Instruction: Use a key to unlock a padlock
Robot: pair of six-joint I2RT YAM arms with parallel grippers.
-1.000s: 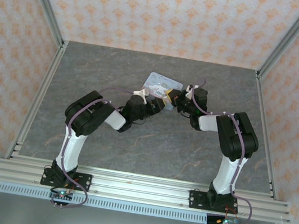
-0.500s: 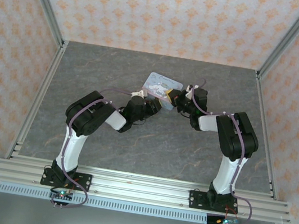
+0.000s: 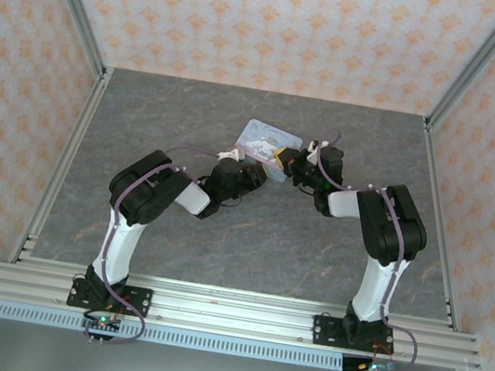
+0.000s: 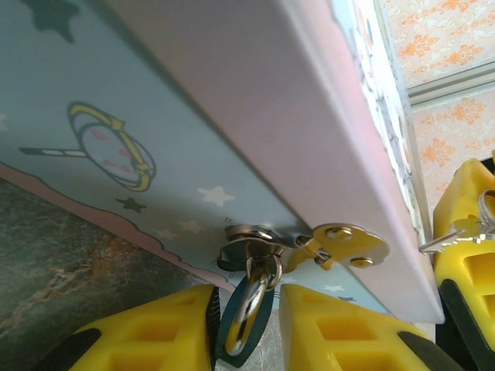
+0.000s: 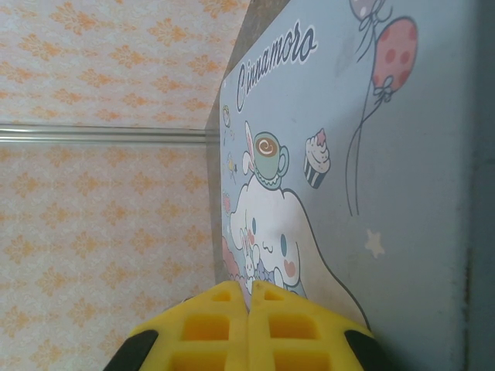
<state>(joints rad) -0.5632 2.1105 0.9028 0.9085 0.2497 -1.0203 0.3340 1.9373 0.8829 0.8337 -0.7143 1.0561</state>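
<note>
Within left pincer (image 4: 247, 313), the padlock (image 4: 236, 328)

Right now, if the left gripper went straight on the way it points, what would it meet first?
The padlock, already between the left gripper fingers, hanging from the hasp; just behind it, probably the tin box side.

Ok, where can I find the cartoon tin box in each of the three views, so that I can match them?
Top external: the tin box sits near the picture's middle, slightly above centre.
Left wrist: its pale blue side and pink edge span the upper part.
Right wrist: its printed lid takes the right part.
Shared landmark: the orange-patterned wall, around the table, top right, and left respectively.
</note>
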